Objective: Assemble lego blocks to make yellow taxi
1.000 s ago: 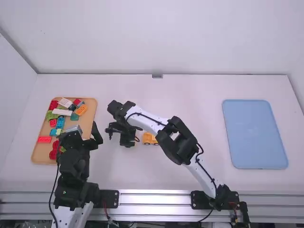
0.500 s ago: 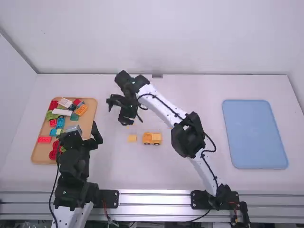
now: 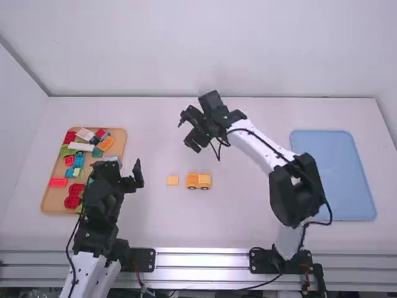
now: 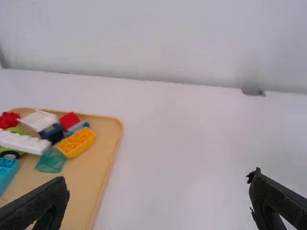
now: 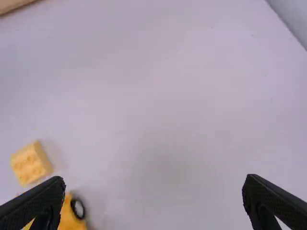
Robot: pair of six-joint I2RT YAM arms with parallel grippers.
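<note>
Looks partly done: sits upright on white desk (image 3: 248, 233) as small yellow plastic car with black wheels (image 3: 199, 181). Has square yellow studded block (image 3: 172, 180) just beside, loose, not joined. Probably needs block pressed on, maybe more from tan tray of mixed bricks (image 3: 119, 146). Open and empty at left pincer (image 4: 158, 182), near tray; same at right pincer (image 5: 153, 181), beyond car.

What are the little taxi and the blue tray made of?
The taxi looks like hard, smooth plastic, with crisp moulded edges and round black wheels. The blue tray is probably plastic too: even colour, rounded corners, fairly dull finish.
</note>
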